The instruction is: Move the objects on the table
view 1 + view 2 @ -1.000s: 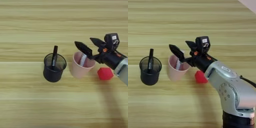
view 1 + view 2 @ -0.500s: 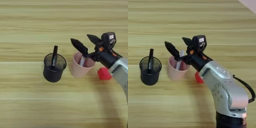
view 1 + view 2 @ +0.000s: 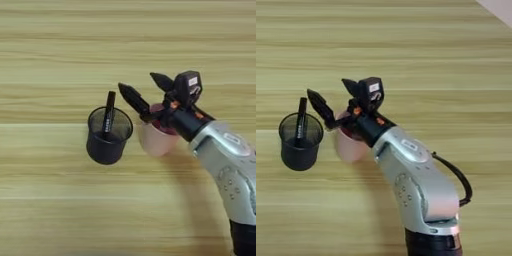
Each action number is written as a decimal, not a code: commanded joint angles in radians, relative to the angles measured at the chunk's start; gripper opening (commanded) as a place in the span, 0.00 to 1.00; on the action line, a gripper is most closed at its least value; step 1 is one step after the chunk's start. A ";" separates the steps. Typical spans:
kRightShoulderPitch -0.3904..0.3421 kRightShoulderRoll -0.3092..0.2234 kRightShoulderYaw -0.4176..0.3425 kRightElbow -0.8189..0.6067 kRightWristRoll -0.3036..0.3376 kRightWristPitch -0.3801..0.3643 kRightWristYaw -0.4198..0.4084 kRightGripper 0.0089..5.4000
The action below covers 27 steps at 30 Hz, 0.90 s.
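Note:
A slim black marker [image 3: 108, 113] stands leaning in a black mesh cup [image 3: 106, 145] left of centre on the table [image 3: 50, 50]. Just right of it is a pink plastic cup [image 3: 155, 140]. My right gripper [image 3: 136, 81] hangs over the pink cup's rim, open with nothing between its fingers. One black finger [image 3: 133, 99] points left toward the marker's top, a short gap away. The right eye view shows the same: gripper [image 3: 326, 86], marker [image 3: 301, 119], mesh cup [image 3: 298, 147], pink cup [image 3: 350, 146]. The gripper hides most of the pink cup's inside.
My silver forearm [image 3: 225, 160] runs from the bottom right corner up to the pink cup, covering the table right of the cup. Bare wood lies all around the two cups.
The arm has swung left: the open gripper went from the pink cup's right side to above it, toward the mesh cup. The red block beside the pink cup is now behind the forearm.

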 commanded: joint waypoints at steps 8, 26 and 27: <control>-0.055 0.038 0.051 0.003 -0.057 -0.081 -0.018 0.99; -0.049 0.054 0.102 -0.022 -0.069 -0.050 -0.017 0.99; -0.047 0.054 0.105 -0.024 -0.068 -0.046 -0.017 0.99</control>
